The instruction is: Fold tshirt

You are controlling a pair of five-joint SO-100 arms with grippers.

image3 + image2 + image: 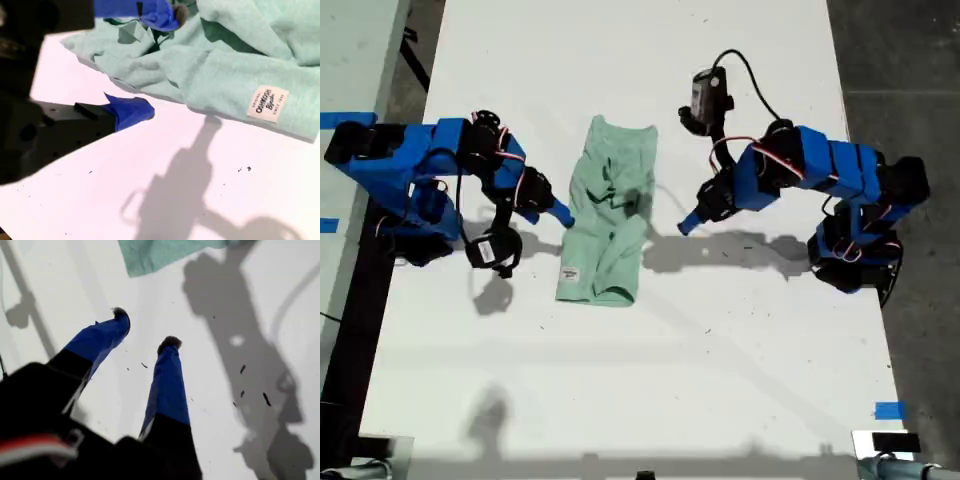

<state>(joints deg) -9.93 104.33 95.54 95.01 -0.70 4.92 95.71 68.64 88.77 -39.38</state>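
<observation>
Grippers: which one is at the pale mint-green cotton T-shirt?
My second gripper, on the exterior view's left: open jaws straddle the T-shirt edge. My first gripper hangs open over bare white table, off the cloth.

White table [650, 380], seen from above in the exterior view. A rumpled, partly folded tshirt [610, 215] lies directly on it, slightly toward 12 o'clock of the table's centre; a small white label [570, 272] sits at the garment's 7 o'clock corner. Two arm bases rest on the tabletop, one [415, 225] at 9 o'clock of the tshirt, one [855, 255] at 3 o'clock. Small dark specks [252, 385] dot the surface.
</observation>
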